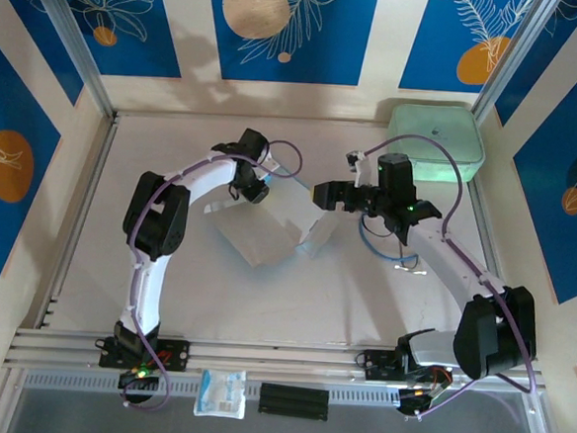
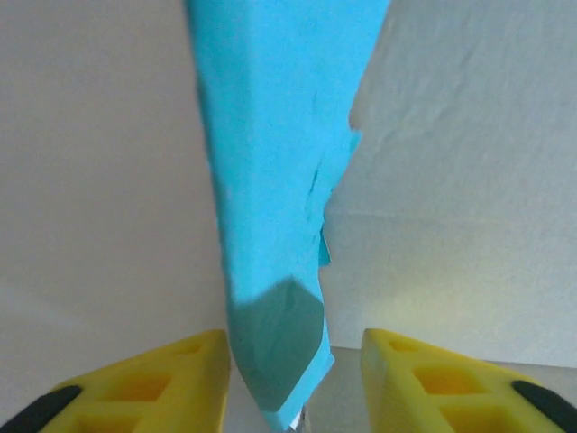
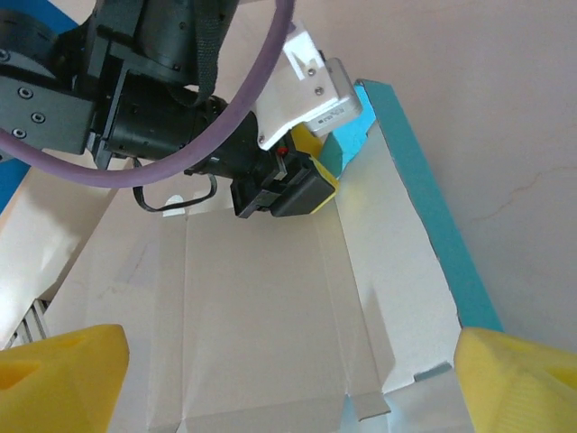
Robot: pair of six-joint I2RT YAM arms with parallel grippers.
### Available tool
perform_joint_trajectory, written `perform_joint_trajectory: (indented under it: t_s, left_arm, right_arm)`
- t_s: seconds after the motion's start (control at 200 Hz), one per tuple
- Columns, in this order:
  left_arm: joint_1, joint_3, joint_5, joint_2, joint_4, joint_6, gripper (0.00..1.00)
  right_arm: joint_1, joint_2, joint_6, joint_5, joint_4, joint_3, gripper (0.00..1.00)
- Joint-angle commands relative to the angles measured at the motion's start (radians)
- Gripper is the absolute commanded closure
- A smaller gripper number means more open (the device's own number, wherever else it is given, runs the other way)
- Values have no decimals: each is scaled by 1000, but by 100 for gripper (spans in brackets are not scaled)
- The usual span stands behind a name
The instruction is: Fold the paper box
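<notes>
Box (image 1: 263, 230) of thin card lies partly unfolded near the middle of the pale table (image 1: 362, 301), whitish inside facing up, between the two arms. From above, the left gripper (image 1: 256, 187) is at the box's far left corner. The right gripper (image 1: 322, 194) is at its far right side, and the two heads are near each other.

In the left wrist view, a light blue flap (image 2: 270, 162) of the box stands on edge. It runs down between the yellow fingers (image 2: 171, 383) of the left gripper (image 2: 293, 347). The left finger touches the flap, and a gap shows between the flap and the right finger. The fingers are therefore parted around the card, not pinched on it.

In the right wrist view, the right gripper (image 3: 288, 343) hangs over the box (image 3: 261, 307). Its yellow fingers (image 3: 63, 379) are spread wide, one at each lower corner, holding nothing. Below them the creased whitish panels lie flat, with a blue-backed side wall raised along the right edge. The left gripper (image 3: 314, 162) is at the far end of the sheet, against a raised blue corner.

A mint-green case (image 1: 435, 138) rests at the table's far right corner. A white packet (image 1: 220, 392) lies at the near edge, just right of the left arm's base.
</notes>
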Motion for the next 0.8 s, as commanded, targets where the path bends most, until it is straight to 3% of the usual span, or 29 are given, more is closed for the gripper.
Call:
perform_joint_trajectory:
  t_s: [0.0, 0.33, 0.56, 0.68, 0.75, 0.795]
  left_arm:
    - [5, -32, 44, -94, 1, -40, 51]
    - [11, -173, 91, -280, 123, -143, 46]
    - [14, -408, 133, -512, 294, -284, 45]
    - [23, -524, 116, -658, 406, -441, 43]
    - [36, -536, 84, -685, 424, -563, 32]
    - [47, -503, 81, -669, 389, -631, 30]
  right_arm:
    - [-23, -23, 39, 26, -80, 24, 6]
    - [-15, 1, 41, 188, -233, 63, 8]
    - [21, 2, -9, 139, -273, 81, 7]
    - [50, -23, 87, 177, -314, 92, 8]
    - [57, -47, 201, 202, -336, 89, 12]
    - [64, -61, 340, 250, -357, 87, 16]
